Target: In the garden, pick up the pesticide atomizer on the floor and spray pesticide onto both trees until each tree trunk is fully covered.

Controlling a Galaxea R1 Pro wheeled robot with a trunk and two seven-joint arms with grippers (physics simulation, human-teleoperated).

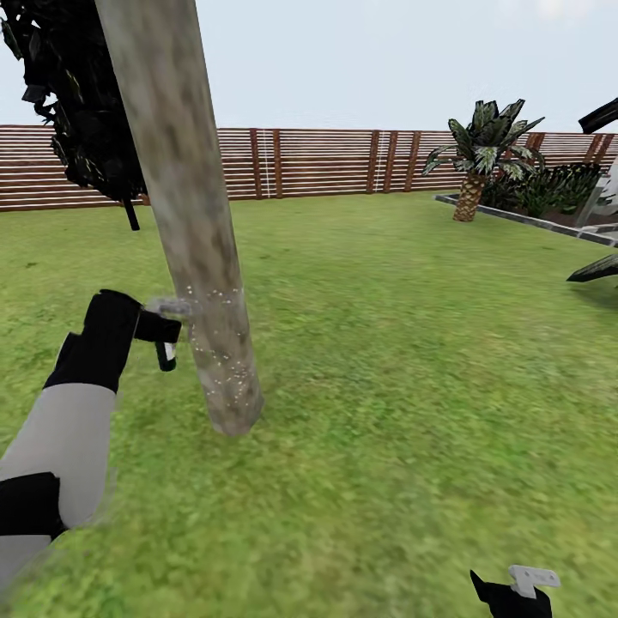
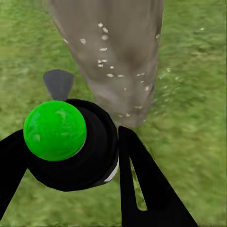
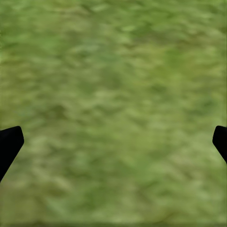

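The pesticide atomizer (image 2: 71, 146), a small dark, rounded spray bottle that shows a bright green cap in the left wrist view, sits clenched in the left claw (image 1: 159, 330), whose black fingers (image 2: 142, 184) press against its body on both sides. It is held off the ground at low trunk height, just beside the tree trunk (image 1: 193, 249), a thick, smooth, leaning column of mottled grey-beige with brownish patches. A grey fan-shaped piece at the front of the bottle points toward the bark, and a pale blur at the bottle's tip in the head view looks like mist leaving the nozzle; that reading is a judgement. Small white specks dot the lower trunk in both views, which suggests droplets landing there, so the spraying of this tree seems under way, with the speckling limited to the lower band and the upper bark bare. The closeness and the level aim make sense: a short throw keeps the spray on the trunk rather than on the green grass lawn (image 1: 386, 386).

The right claw (image 1: 515, 592) hangs low and well apart from the work, over plain grass; in the right wrist view its black fingertips (image 3: 9, 142) stand at opposite edges with nothing between them, so it is spread wide and idle.

Behind, a brown horizontal-slat wooden fence (image 1: 326, 161) closes the garden, and a short palm with a scaly brown trunk (image 1: 476, 163) stands near a grey-edged bed.
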